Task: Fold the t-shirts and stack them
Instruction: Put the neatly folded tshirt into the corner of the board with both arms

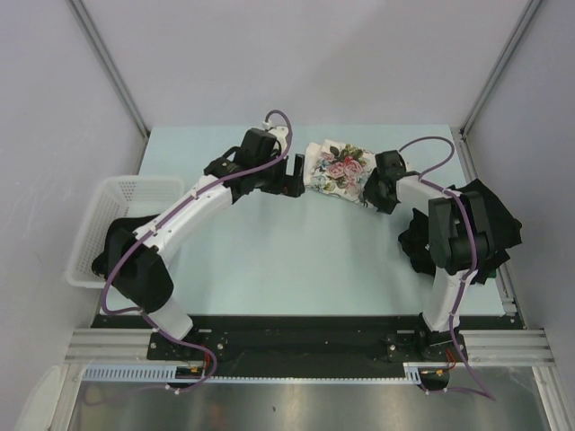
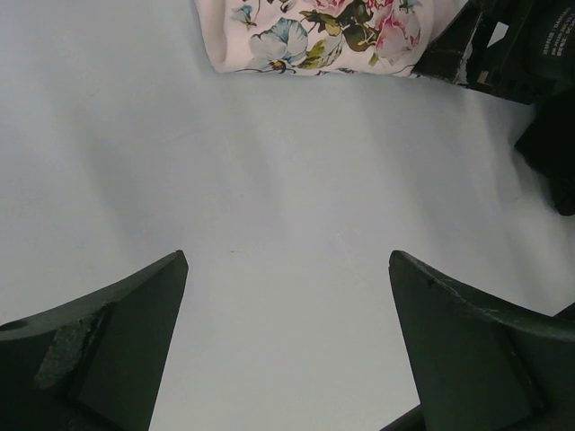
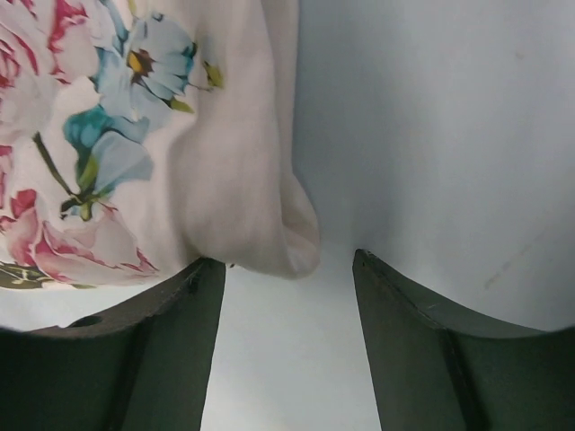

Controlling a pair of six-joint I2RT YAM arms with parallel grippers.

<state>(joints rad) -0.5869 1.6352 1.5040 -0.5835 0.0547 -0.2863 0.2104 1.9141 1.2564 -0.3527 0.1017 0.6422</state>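
The cream t-shirt lies folded, flower print up, toward the far side of the table, directly between my two pincers. The left pincer sits just beside its left edge; from the left wrist I see those jaws spread as wide as they go over bare table, holding nothing, with the shirt just beyond the fingertips. The right pincer is at the shirt's right edge, jaws partly open. A rounded fold of the cloth reaches into the gap and brushes one finger, while the other finger stands clear of it, so I read no pinch. The shirt's long axis runs across the table from left to right, its right end slanting a little nearer to me. A dark heap of black t-shirts lies by the right arm's elbow, well apart from the cream one. A white mesh basket stands at the table's left edge. Nothing lies between either pincer and the shirt.
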